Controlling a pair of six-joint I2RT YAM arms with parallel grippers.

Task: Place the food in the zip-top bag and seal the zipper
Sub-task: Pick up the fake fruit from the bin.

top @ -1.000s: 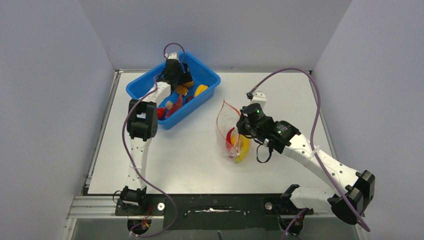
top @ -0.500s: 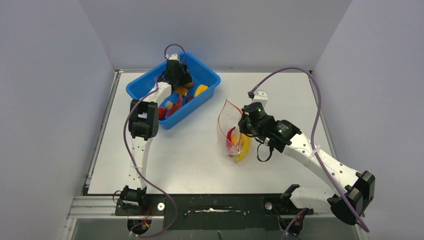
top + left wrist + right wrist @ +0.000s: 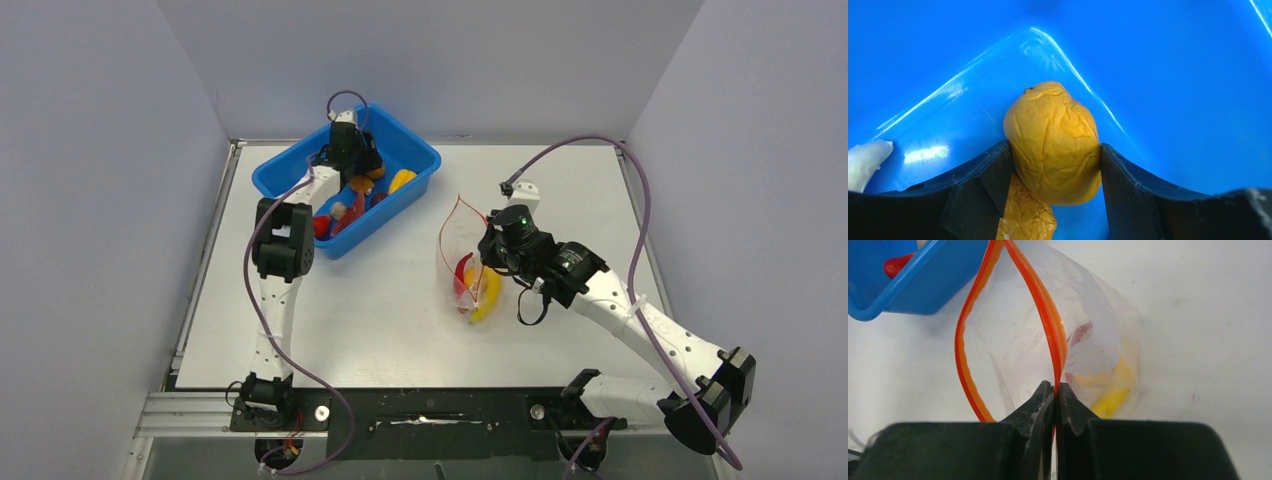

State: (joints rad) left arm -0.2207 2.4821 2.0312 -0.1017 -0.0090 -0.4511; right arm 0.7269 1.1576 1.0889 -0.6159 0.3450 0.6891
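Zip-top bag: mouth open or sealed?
Open. The two sides of the zipper bow wide apart; the right tool pinches one side.

One blue tub (image 3: 412, 140) and one zip-top bag (image 3: 455, 235) are sitting on the worktop (image 3: 380, 310); the bag is holding one banana (image 3: 487, 295) and one chili (image 3: 460, 272).

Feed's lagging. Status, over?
Left end effector shut on orange lump in tub. Right end effector pinching zipper, bag mouth open. Nothing blocking.
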